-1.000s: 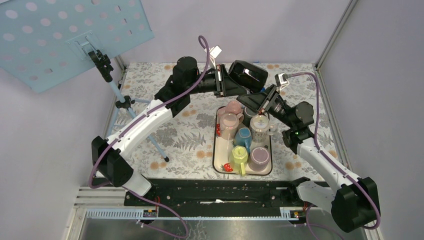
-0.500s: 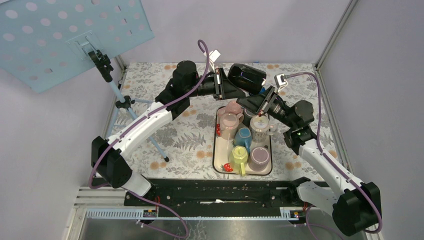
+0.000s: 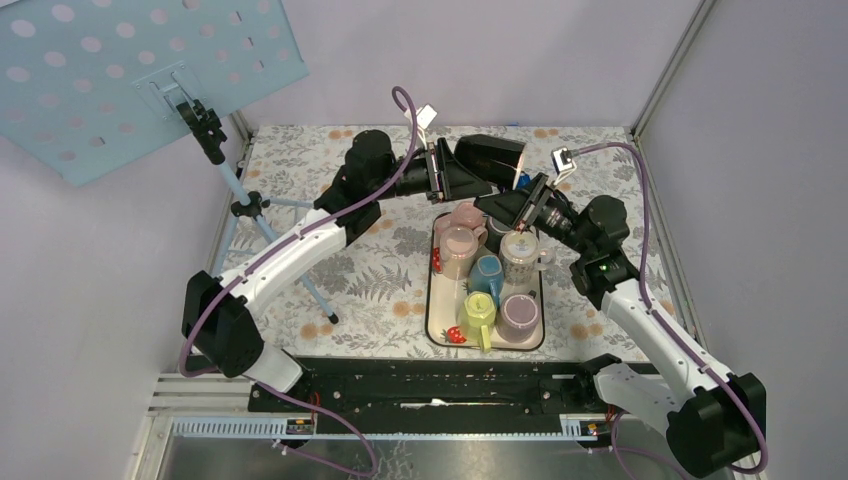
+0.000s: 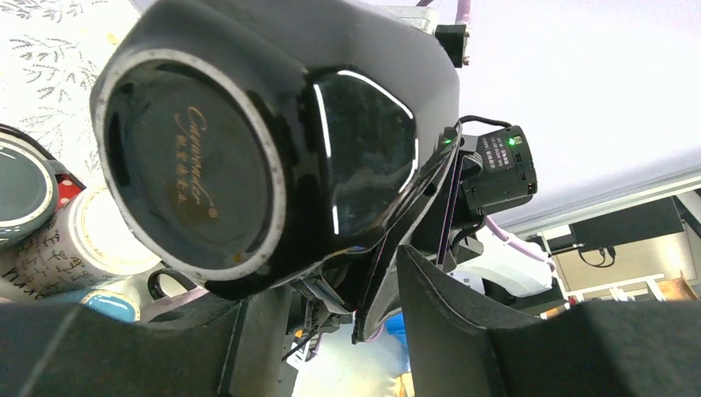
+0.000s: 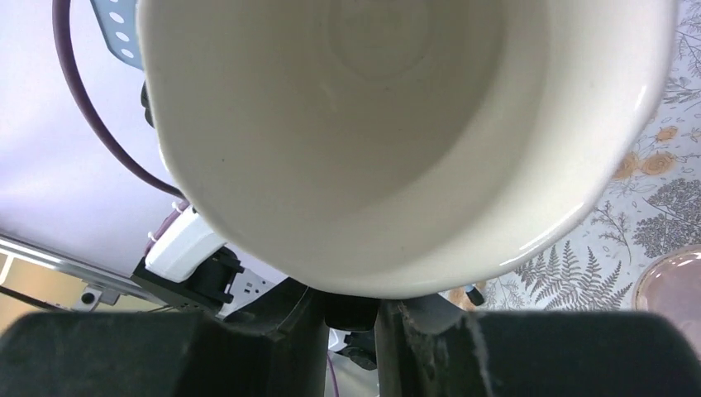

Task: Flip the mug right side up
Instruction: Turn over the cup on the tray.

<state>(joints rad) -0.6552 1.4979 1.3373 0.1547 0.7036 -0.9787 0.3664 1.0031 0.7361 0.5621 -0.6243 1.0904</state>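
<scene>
A black mug (image 3: 488,156) with a white inside hangs on its side above the far end of the tray (image 3: 432,300). Its mouth faces right. In the left wrist view its base (image 4: 194,161), with gold script, faces the camera. My left gripper (image 3: 462,178) (image 4: 347,331) is at the base end with its jaws apart, and a gap shows beside each finger. My right gripper (image 3: 514,192) (image 5: 351,318) is shut on the mug's black handle, just under the cream-white rim (image 5: 397,124) that fills its view.
On the tray stand a pink mug (image 3: 457,245), a blue one (image 3: 487,272), a yellow one (image 3: 478,312), a purple one (image 3: 518,315) and a white patterned one (image 3: 520,250), with red strawberries printed on the tray. A blue perforated board (image 3: 130,70) on a tripod (image 3: 250,205) stands at the left.
My left jaws have opened off the mug while my right jaws closed onto its handle. Both grippers and the mug sank slightly.
</scene>
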